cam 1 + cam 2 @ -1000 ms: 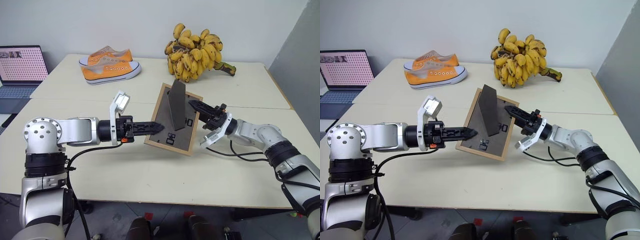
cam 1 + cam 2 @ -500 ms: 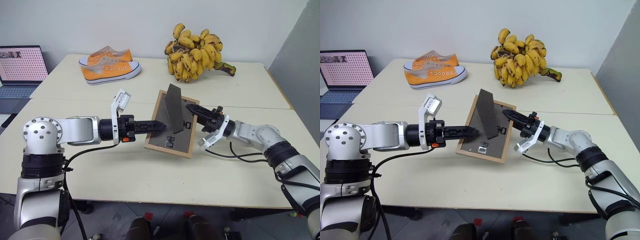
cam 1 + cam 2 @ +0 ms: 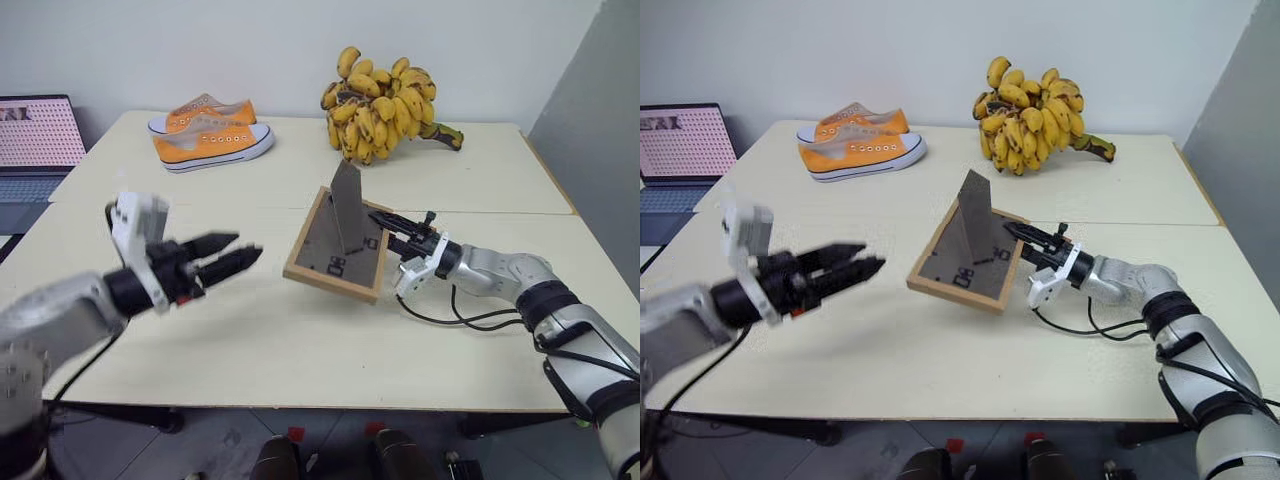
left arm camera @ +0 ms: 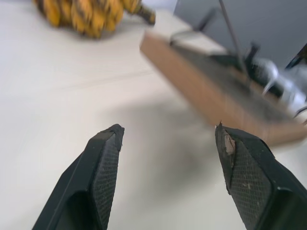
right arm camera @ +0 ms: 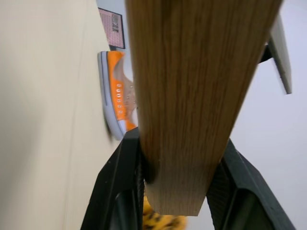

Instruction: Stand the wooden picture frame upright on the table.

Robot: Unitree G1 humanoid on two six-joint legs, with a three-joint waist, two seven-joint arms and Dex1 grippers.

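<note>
The frame is held in the air over the middle of the table, tilted with its grey back facing up. Its near edge hangs clear above the table; the far side is lifted higher. The prop stand sticks up from the back like a fin, and black marks show on the grey face beside it.

The right hand reaches in from the right and grips the frame's right edge. In the right wrist view its two black fingers pinch the light wood bar between them.

The left hand hangs above the table to the left of the frame, well apart from it. Its fingers are spread wide with nothing between them. They point toward the frame, whose wooden edge shows ahead in the left wrist view.

At the far side of the table lie a pair of orange sneakers and, to their right, a big bunch of bananas. A laptop stands open off the table's left end.
</note>
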